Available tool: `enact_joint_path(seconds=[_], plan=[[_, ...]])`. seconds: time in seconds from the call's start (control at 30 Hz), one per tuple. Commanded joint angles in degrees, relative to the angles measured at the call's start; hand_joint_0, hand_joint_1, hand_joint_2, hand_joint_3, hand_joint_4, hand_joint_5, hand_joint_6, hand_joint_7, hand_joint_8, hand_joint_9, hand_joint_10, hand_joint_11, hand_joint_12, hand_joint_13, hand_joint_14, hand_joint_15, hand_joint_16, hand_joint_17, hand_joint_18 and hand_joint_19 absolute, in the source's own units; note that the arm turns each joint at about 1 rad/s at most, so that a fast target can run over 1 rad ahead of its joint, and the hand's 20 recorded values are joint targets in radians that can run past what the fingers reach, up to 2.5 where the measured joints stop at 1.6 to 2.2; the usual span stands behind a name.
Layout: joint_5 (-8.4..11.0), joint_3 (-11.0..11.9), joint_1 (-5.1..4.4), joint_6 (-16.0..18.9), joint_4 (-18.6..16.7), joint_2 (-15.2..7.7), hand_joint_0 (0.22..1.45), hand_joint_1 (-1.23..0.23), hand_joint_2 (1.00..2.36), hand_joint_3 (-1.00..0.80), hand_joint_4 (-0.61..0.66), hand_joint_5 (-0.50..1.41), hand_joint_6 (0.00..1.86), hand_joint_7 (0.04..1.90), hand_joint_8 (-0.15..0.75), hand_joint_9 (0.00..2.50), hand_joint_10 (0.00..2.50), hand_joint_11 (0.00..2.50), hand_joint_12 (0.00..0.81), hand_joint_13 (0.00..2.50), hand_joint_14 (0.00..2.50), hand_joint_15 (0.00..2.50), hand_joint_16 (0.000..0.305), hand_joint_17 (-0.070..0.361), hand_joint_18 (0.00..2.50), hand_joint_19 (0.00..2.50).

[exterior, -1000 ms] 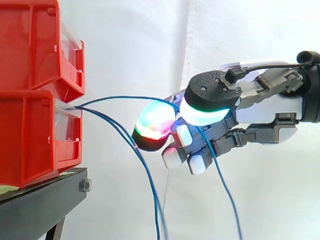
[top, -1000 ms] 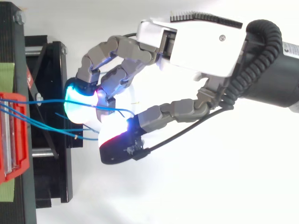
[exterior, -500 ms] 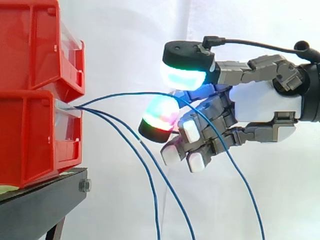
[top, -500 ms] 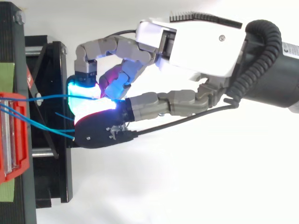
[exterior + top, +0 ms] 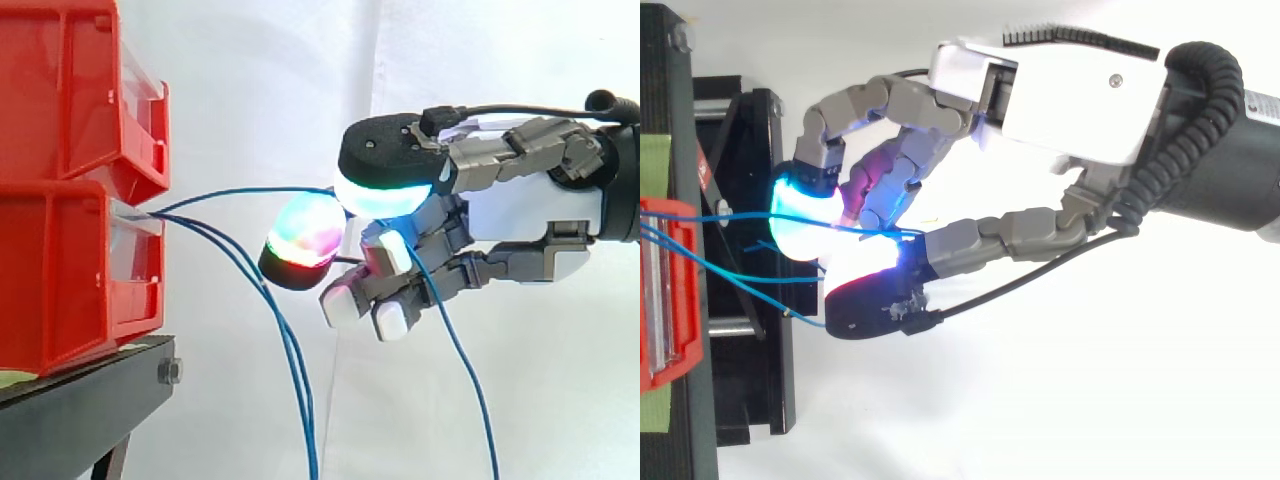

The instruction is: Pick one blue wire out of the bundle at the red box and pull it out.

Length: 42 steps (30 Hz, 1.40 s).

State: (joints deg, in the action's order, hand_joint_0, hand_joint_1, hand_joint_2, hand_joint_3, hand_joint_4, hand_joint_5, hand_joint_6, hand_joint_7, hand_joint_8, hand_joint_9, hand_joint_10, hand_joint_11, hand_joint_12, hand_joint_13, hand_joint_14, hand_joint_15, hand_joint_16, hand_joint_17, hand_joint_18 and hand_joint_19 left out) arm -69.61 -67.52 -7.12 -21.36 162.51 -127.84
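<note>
Blue wire (image 5: 250, 189) pinched by curled robot hand (image 5: 530, 212)

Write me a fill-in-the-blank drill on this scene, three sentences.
The thin blue wires leave the ___ of two stacked red plastic bins. The bins rest on a ___ stand. The robot's hand pinches one blue wire while ___ others hang free.
Missing words: lower; black; two.

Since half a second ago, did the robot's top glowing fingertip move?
Yes. In the side view the hand's upper fingertip has come down toward the blue wire, judged against the fixed lower red bin.
</note>
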Motion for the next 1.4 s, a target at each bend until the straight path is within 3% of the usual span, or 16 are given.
enact_joint_path(seconds=[0.0, 0.1, 0.23, 0.33, 0.5, 0.83, 1.07, 1.37], plan=[[0.00, 0.0, 0.00, 0.0, 0.0, 0.0, 0.67, -0.84, 1.02, -0.22, 0.23, -0.14, 0.76, 0.73, 0.255, 1.11, 0.03, 0.82, 0.355, 0.81, 0.02, 0.48, 0.053, 0.119, 0.72, 0.72], [0.00, 0.0, 0.00, 0.0, 0.0, 0.0, 0.64, -0.81, 1.02, -0.14, 0.25, -0.15, 0.80, 0.71, 0.262, 1.13, 0.02, 0.82, 0.356, 0.82, 0.02, 0.49, 0.053, 0.119, 0.72, 0.73], [-0.09, 0.5, 0.00, 0.0, 0.0, 0.0, 0.60, -0.77, 1.00, -0.06, 0.31, -0.13, 0.82, 0.72, 0.312, 1.22, 0.02, 0.77, 0.423, 0.89, 0.02, 0.46, 0.068, 0.152, 0.83, 0.68], [-0.09, 1.1, -0.09, 0.0, 0.0, 0.0, 0.55, -0.65, 1.06, -0.10, 0.29, -0.11, 0.82, 0.77, 0.334, 1.25, 0.02, 0.74, 0.451, 0.92, 0.02, 0.46, 0.074, 0.167, 0.88, 0.66], [-0.09, 1.4, -0.26, 0.0, 0.0, 0.0, 0.56, -0.62, 1.00, -0.14, 0.28, -0.10, 0.81, 0.80, 0.330, 1.25, 0.02, 0.73, 0.445, 0.91, 0.02, 0.46, 0.073, 0.163, 0.86, 0.68], [-0.26, 1.4, -0.53, -0.1, 0.2, 0.3, 0.58, -0.76, 1.02, -0.16, 0.20, -0.12, 0.88, 0.80, 0.305, 1.23, 0.03, 0.81, 0.402, 0.89, 0.02, 0.48, 0.061, 0.138, 0.80, 0.71], [-0.44, 1.4, -0.70, -0.4, 0.3, 0.6, 0.60, -0.78, 1.02, -0.14, 0.12, -0.13, 0.89, 0.78, 0.286, 1.20, 0.03, 0.84, 0.379, 0.87, 0.02, 0.50, 0.057, 0.129, 0.77, 0.72], [-0.44, 1.4, -0.61, -0.8, 0.4, 0.6, 0.62, -0.79, 1.02, -0.16, 0.11, -0.14, 0.90, 0.75, 0.276, 1.17, 0.03, 0.85, 0.364, 0.84, 0.02, 0.49, 0.054, 0.122, 0.75, 0.73]])
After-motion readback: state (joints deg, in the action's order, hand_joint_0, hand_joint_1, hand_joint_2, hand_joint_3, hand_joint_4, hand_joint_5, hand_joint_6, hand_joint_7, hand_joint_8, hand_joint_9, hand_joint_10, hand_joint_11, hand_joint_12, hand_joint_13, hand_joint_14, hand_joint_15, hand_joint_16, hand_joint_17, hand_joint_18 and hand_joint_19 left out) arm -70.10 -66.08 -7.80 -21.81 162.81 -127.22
